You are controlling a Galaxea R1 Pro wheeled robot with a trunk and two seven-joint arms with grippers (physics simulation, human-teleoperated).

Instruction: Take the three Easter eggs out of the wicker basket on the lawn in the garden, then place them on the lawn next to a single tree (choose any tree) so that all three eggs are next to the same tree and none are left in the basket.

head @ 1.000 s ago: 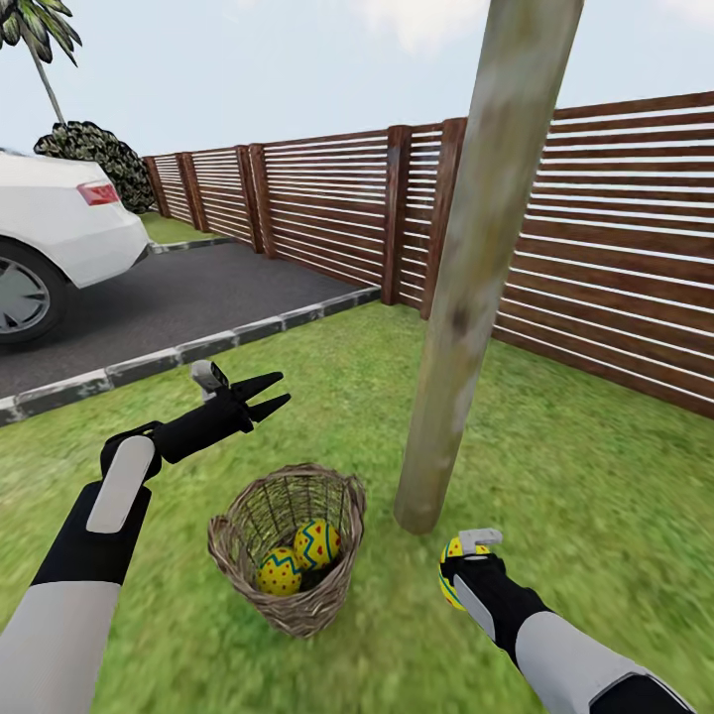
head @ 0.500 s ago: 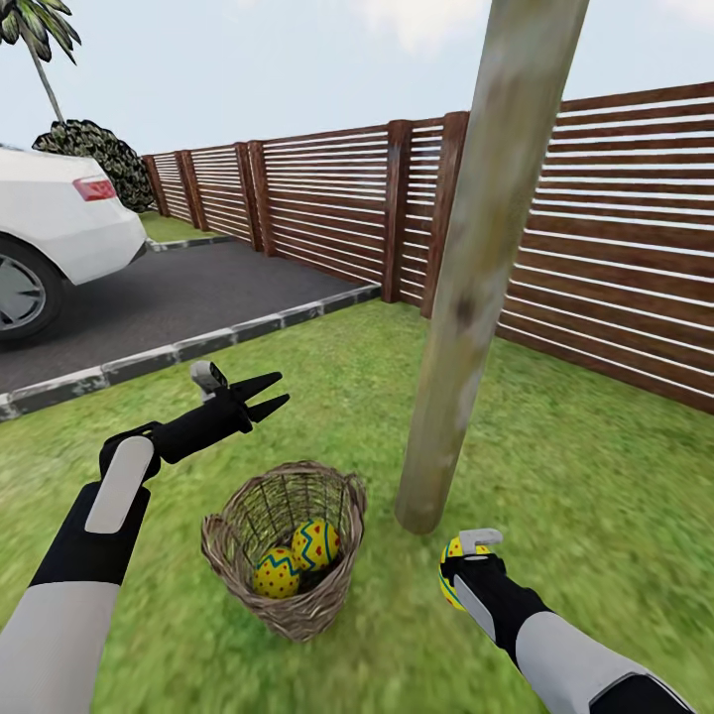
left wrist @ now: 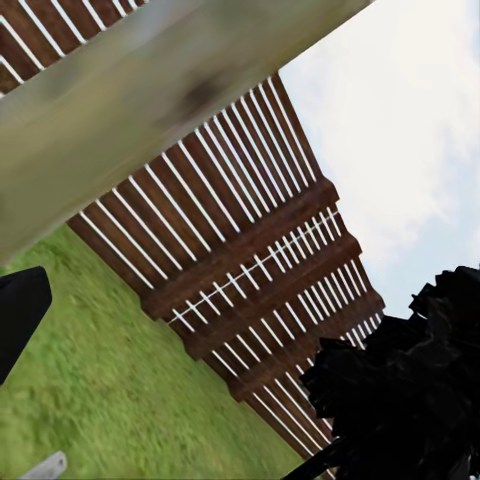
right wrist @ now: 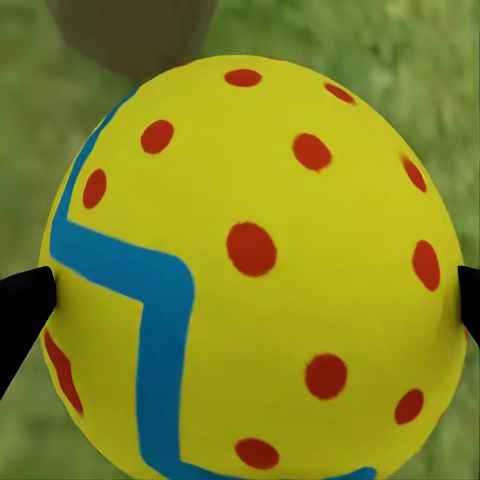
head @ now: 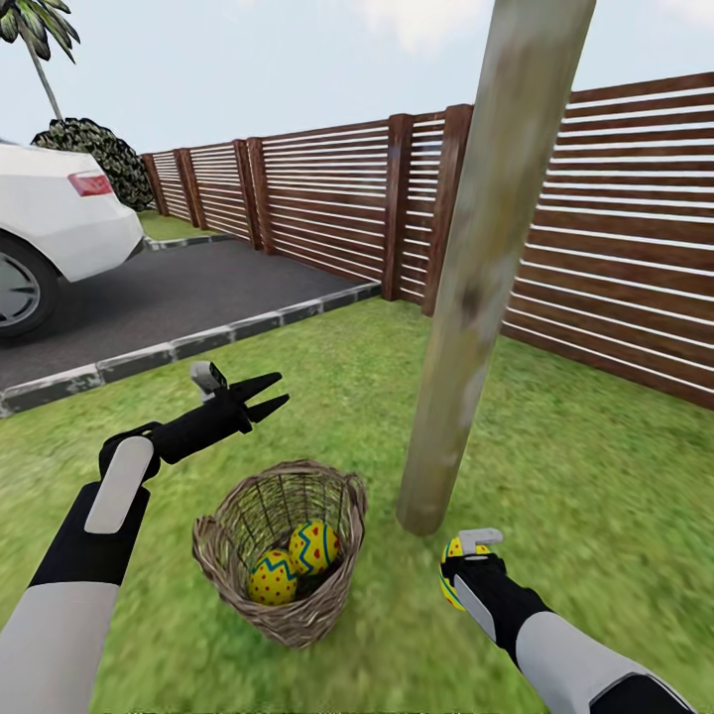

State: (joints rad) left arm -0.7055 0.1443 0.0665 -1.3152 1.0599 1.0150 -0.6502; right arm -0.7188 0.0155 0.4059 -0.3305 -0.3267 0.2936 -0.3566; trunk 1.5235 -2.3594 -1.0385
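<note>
Two yellow Easter eggs point(head: 296, 562) with red dots and blue zigzags lie inside the brown wicker basket point(head: 283, 610) on the lawn point(head: 575, 476). My right gripper point(head: 453, 575) is shut on the third egg point(right wrist: 255, 270), low over the grass just right of the foot of the pale tree trunk point(head: 466, 297). In the right wrist view a black fingertip point(right wrist: 22, 310) presses each side of that egg. Above and left of the basket hovers my left gripper point(head: 273, 394), open and holding nothing.
A brown slatted fence point(head: 615, 228) runs behind the tree. The grey asphalt driveway point(head: 169, 297) with its stone kerb point(head: 159, 352) lies at the left, with a white car point(head: 50, 228) parked on it. A dark bush point(head: 94, 149) stands far back.
The whole picture has shifted a little, so the camera moved: basket and car sit slightly further left. Both arms keep their poses; the right gripper still holds its egg.
</note>
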